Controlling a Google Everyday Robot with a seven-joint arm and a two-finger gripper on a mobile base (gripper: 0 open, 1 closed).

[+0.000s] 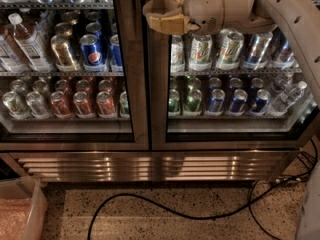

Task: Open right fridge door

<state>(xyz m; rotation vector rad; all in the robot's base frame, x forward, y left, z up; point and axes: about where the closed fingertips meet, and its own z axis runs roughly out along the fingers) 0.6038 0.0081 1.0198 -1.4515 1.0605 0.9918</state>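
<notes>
Single beige arm [295,29], entering along the right edge of the view and bending near the upper right corner. From the bend it runs roughly level leftward into a rounded wrist housing [220,9]. Tan gripper [164,15] at upper centre, pointing left.

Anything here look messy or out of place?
A loose black cable snakes across the speckled floor; a clear plastic bottle lies tilted, lower right shelf. The beige gripper is high on the steel-framed glass right fridge door.
</notes>
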